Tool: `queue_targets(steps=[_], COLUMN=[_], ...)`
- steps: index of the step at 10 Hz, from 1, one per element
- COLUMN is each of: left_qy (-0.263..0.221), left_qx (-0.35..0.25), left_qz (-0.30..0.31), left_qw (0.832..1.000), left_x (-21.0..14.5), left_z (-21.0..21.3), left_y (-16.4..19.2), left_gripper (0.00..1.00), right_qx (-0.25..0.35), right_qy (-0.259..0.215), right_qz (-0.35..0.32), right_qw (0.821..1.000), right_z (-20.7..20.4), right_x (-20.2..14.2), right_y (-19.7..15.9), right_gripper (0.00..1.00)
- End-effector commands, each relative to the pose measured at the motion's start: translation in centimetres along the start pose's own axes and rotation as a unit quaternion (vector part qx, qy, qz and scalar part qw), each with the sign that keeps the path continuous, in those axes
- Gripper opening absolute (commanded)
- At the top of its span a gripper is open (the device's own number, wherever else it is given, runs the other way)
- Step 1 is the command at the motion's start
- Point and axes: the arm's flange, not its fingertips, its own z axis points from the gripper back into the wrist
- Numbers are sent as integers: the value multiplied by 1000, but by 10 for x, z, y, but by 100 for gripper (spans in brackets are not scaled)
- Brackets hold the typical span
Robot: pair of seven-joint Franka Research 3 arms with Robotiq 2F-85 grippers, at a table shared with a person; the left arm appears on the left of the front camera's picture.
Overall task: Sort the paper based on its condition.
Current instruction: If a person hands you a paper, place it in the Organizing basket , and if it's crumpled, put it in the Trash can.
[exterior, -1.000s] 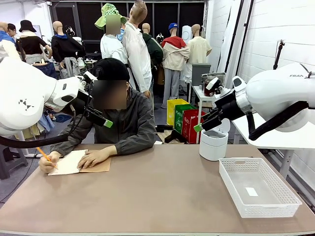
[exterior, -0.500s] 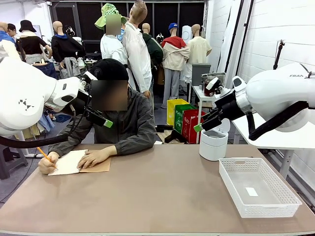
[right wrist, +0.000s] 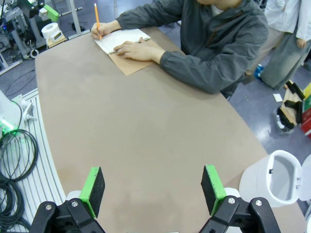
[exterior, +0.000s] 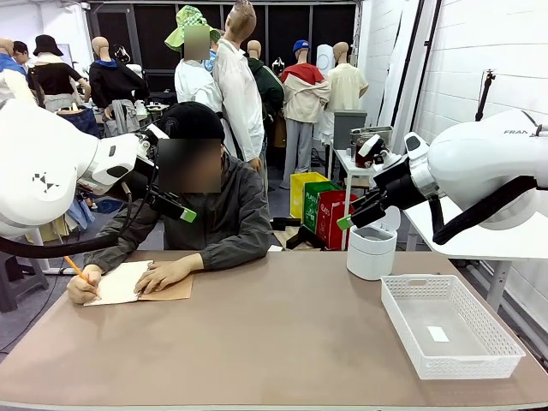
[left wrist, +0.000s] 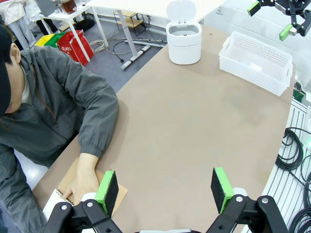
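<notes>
front view: paper (exterior: 118,282) is laid flat at the far left of the desk (exterior: 282,342), pinned under a person's hand (exterior: 167,274).
left end effector (left wrist: 165,187): held wide open, nothing gripped.
right end effector (right wrist: 152,188): held wide open, nothing gripped, raised above the desk.

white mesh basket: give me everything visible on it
The white mesh basket is a shallow rectangular tray that looks like plastic, with perforated walls, a solid rolled rim and a handle slot in the far short end. It sits upright and flat on the brown table at the robot's right, angled a little to the near edge. A small white rectangle lies on its floor; label or paper, I cannot tell. A white lidded bin stands beyond it, apart. Only the table touches it.
</notes>
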Motion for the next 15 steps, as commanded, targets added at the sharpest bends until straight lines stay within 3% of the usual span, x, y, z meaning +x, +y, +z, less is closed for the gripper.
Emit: queue_targets(steps=[1, 15], left_qy=[2, 2], left_qx=[-2, -2], left_qz=[4, 4], left_qw=[1000, 1000], left_x=[0, 0], left_z=[0, 0], left_y=[0, 0], left_gripper=[100, 100], right_qx=[8, 8], right_qy=[-6, -6], right_qz=[3, 3], right_qw=[1000, 1000], right_z=[-2, -2], right_x=[-2, -2], right_y=[-2, -2], right_gripper=[100, 100])
